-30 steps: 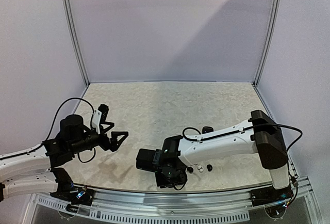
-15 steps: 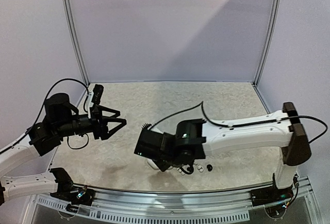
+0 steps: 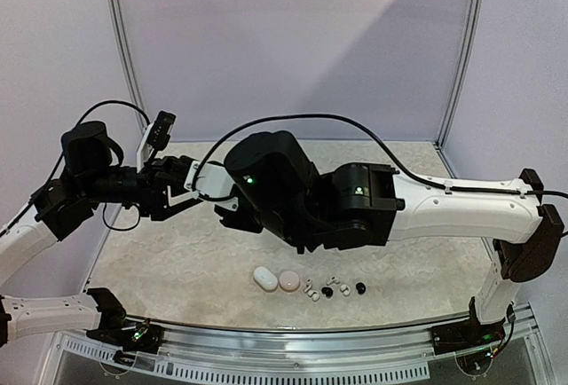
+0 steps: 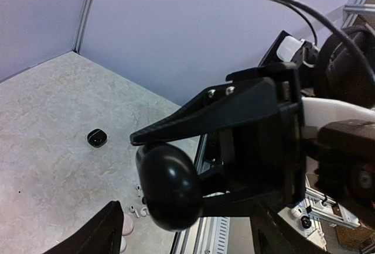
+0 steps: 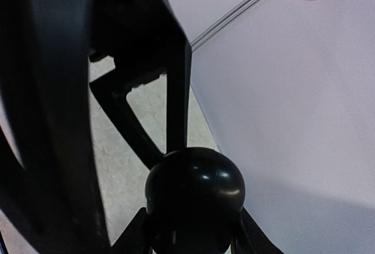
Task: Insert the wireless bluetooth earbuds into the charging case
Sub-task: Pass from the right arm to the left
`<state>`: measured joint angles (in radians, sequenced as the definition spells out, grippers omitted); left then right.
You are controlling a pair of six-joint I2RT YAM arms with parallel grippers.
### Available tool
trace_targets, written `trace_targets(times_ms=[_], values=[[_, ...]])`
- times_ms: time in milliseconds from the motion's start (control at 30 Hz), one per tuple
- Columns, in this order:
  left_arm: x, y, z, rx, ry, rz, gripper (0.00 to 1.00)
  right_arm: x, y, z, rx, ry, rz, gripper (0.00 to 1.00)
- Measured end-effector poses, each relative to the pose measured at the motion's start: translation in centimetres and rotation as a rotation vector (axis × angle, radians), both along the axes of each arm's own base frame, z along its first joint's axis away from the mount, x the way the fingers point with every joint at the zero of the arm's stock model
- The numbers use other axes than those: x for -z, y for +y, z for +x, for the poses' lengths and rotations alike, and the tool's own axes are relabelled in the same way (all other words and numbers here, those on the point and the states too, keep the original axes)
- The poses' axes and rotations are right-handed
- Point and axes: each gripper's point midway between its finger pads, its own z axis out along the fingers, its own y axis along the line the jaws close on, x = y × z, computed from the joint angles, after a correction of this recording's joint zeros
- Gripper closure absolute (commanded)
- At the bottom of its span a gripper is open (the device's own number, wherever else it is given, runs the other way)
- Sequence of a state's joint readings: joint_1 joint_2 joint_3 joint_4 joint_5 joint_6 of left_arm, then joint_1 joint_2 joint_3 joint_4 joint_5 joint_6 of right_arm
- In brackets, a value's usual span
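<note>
My right gripper (image 5: 192,222) is shut on a glossy black pebble-shaped charging case (image 5: 194,186), held high above the table. In the left wrist view the same case (image 4: 167,186) hangs just ahead of my left gripper (image 4: 184,222), whose fingers stand open on either side without touching it. From above, the two grippers meet in mid-air, the left gripper (image 3: 200,192) facing the right gripper (image 3: 229,210); the case is hard to pick out there. Several tiny white and black earbuds (image 3: 327,291) lie in a row near the table's front edge, also seen below the case as earbuds (image 4: 139,210).
A white oval case (image 3: 264,278) and a pink one (image 3: 289,280) lie side by side left of the earbuds. A small open black case (image 4: 96,137) sits farther back on the table. The right arm's bulky wrist (image 3: 266,181) blocks the table's middle from above.
Both arms have risen from low over the table and come together in mid-air. The right arm carried the black case up, uncovering the white and pink cases. The left jaws narrowed somewhat.
</note>
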<state>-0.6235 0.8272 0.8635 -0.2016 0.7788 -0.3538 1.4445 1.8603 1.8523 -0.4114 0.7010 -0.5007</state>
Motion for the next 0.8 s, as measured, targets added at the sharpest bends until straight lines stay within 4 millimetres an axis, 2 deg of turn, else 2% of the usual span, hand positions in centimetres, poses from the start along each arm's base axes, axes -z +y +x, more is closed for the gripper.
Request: trace_targets(times_ms=[100, 233, 300, 367, 533, 667, 700, 733, 767, 800], values=[[0.4, 0.0, 0.3, -0.008, 0.041, 0.008, 0.38, -1.1, 0.7, -0.3, -0.032, -0.049, -0.006, 0.89], [0.3, 0.5, 1.0, -0.042, 0.070, 0.006, 0.42, -1.2, 1.5, -0.6, -0.056, -0.090, -0.036, 0.89], [0.0, 0.6, 1.2, -0.051, 0.074, -0.001, 0.48, -0.9, 2.0, -0.8, -0.066, -0.102, -0.050, 0.89], [-0.1, 0.7, 1.2, -0.055, 0.077, -0.006, 0.59, -0.5, 2.5, -1.2, -0.078, -0.109, -0.063, 0.89], [-0.2, 0.7, 1.2, -0.047, 0.080, -0.006, 1.00, 0.0, 3.0, -1.6, -0.085, -0.126, -0.085, 0.89], [-0.3, 0.7, 1.1, -0.037, 0.061, -0.009, 1.00, -0.3, 3.0, -1.6, -0.080, -0.139, -0.087, 0.85], [-0.4, 0.7, 1.0, -0.032, 0.058, -0.009, 1.00, -0.3, 2.9, -1.6, -0.079, -0.140, -0.087, 0.82], [-0.4, 0.7, 1.0, -0.028, 0.056, -0.010, 1.00, -0.3, 2.9, -1.6, -0.077, -0.141, -0.087, 0.74], [-0.4, 0.7, 0.9, -0.023, 0.055, -0.010, 1.00, -0.3, 2.9, -1.6, -0.076, -0.141, -0.087, 0.62], [-0.4, 0.7, 0.8, -0.019, 0.053, -0.011, 1.00, -0.3, 2.9, -1.6, -0.075, -0.142, -0.085, 0.45]])
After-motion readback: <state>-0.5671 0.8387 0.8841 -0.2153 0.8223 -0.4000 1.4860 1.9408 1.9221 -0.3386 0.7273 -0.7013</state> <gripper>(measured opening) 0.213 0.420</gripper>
